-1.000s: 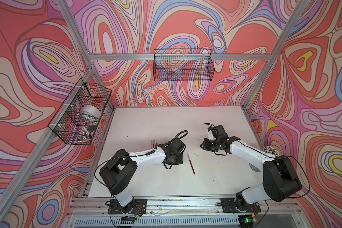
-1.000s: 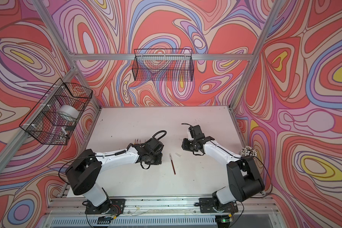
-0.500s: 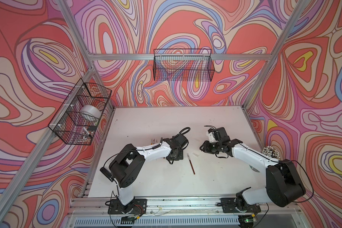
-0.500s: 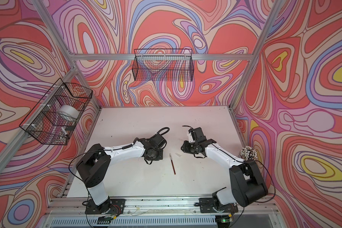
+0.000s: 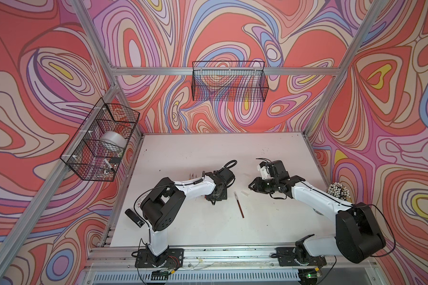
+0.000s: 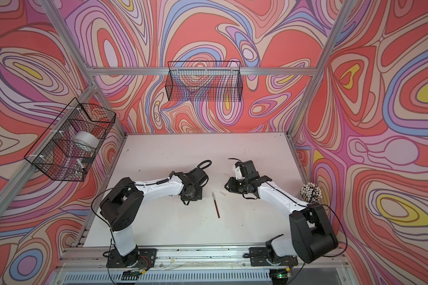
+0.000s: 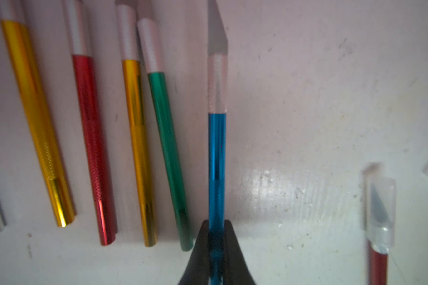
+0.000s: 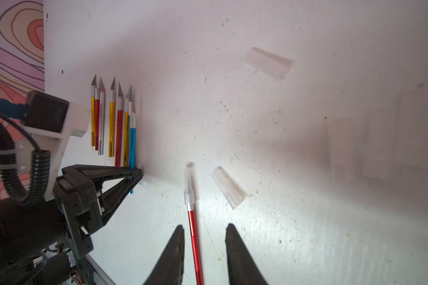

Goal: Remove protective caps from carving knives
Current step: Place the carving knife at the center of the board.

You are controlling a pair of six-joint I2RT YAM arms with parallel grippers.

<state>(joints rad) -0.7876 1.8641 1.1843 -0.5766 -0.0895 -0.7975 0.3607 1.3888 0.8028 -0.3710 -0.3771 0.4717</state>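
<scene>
- The blue carving knife (image 7: 216,160), its grey blade bare, is clamped at the tail of the handle by the closed left gripper (image 7: 216,227). It is held just beside the green knife (image 7: 169,153), at the end of the row of uncapped knives (image 8: 111,123) on the white table (image 8: 294,153).
- It is best lowered flat and parallel to the row before release, so that no neighbour is nudged.
- The right gripper (image 8: 205,225) is held empty, jaws apart, over the red-handled knife (image 8: 194,237), whose translucent cap (image 8: 188,187) is not yet pulled off.
- A loose cap (image 8: 229,187) is seen just beside it.
</scene>
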